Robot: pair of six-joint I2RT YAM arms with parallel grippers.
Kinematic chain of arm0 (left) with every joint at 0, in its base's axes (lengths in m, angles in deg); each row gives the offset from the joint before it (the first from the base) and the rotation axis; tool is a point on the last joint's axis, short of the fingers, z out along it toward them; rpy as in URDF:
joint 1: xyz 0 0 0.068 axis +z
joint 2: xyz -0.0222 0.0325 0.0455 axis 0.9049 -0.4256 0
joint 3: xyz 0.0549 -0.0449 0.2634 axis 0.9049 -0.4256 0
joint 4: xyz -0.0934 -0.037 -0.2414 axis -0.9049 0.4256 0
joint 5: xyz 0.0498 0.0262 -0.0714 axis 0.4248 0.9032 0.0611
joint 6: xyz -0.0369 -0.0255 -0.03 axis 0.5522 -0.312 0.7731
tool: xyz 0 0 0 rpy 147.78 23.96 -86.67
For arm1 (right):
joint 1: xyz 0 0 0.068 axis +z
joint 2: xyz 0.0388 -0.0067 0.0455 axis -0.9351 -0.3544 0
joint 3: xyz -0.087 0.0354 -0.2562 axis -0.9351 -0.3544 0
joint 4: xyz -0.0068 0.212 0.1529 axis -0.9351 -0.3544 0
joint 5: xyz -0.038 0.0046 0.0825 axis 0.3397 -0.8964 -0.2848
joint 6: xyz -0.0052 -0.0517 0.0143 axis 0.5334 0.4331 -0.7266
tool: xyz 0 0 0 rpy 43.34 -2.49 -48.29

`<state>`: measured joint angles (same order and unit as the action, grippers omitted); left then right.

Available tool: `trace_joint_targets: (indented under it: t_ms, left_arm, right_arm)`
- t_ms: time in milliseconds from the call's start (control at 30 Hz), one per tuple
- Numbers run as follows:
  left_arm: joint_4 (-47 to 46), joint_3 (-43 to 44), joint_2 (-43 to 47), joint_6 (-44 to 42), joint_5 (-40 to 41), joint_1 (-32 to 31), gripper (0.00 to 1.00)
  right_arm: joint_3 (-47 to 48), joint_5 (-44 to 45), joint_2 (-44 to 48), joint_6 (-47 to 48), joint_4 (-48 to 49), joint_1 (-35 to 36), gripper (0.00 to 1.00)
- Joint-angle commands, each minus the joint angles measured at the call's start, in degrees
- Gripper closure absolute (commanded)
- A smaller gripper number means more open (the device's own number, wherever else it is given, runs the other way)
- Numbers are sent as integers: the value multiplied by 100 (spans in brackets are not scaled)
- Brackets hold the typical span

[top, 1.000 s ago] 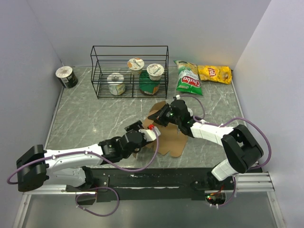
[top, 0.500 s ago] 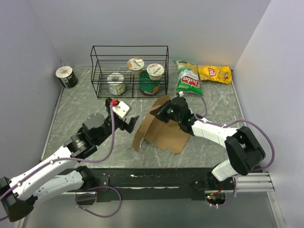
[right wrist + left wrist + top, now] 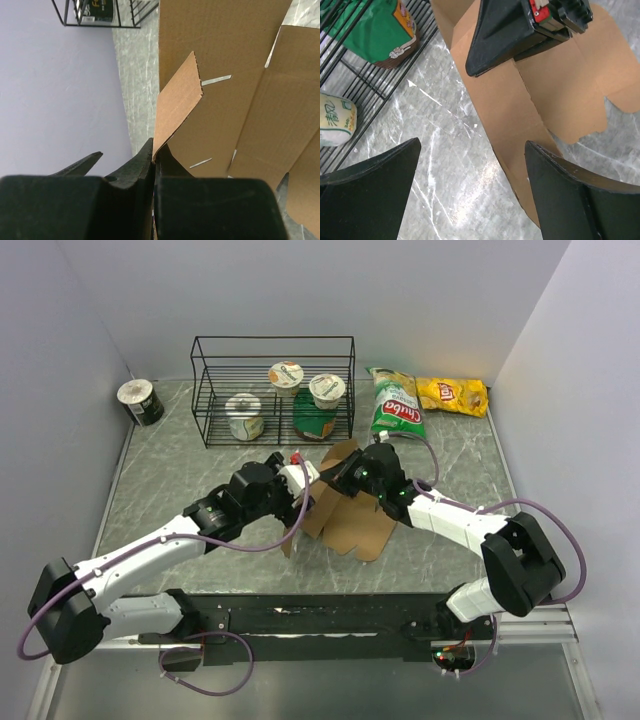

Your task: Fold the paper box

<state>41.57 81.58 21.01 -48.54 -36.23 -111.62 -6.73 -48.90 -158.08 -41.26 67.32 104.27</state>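
Observation:
The paper box is a flat brown die-cut sheet lying mid-table, with its far and left flaps lifted. My right gripper is shut on the edge of a raised flap, and the right wrist view shows the jaws pinching that flap at its corner. My left gripper is open and empty, and hovers over the sheet's left edge. In the left wrist view its fingers straddle bare marble and the edge of the sheet. The right gripper shows at the top of that view.
A black wire rack at the back holds three yogurt cups and a green pack. A green chip bag and a yellow one lie back right. A can stands back left.
My left arm pulled away to the left, then came back and now hovers open at the sheet's left edge. My right gripper kept hold of the flap and lifted it slightly.

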Motion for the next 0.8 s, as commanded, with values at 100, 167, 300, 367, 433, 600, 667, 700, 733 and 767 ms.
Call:
trace_joint_targets:
  t_ms: [100, 167, 300, 367, 433, 600, 667, 700, 733, 767]
  left_arm:
    - [-48, 81, -156, -445, -195, -171, 9]
    - [5, 64, -270, -472, -81, -284, 9]
    - [-48, 46, -490, -560, 139, -443, 9]
    - [-153, 37, -543, -578, 374, -513, 8]
    - [-563, -111, -526, -569, 656, -557, 10]
    - [-1523, -516, -411, -709, 1350, -786, 12]
    - [-1751, -569, -446, -779, 1483, -821, 14]
    - [-1814, -578, -499, -789, 1605, -839, 16]
    - [-1919, -613, -508, -815, 1685, -856, 17]
    - [-2024, -639, -525, -911, 1764, -926, 19]
  right_arm:
    - [186, -210, 96, -102, 109, -92, 100]
    - [195, -210, 114, -84, 82, -110, 100]
    - [212, -262, 131, -58, 56, -145, 100]
    - [212, -289, 114, -75, 82, -145, 100]
    - [195, -359, 96, -110, 152, -145, 100]
    - [160, -456, 35, -154, 240, -145, 100]
    - [160, -500, 8, -163, 275, -154, 100]
    - [160, -517, -1, -172, 284, -154, 100]
    - [160, -543, -9, -163, 293, -145, 100]
    - [160, -552, -18, -180, 302, -154, 100]
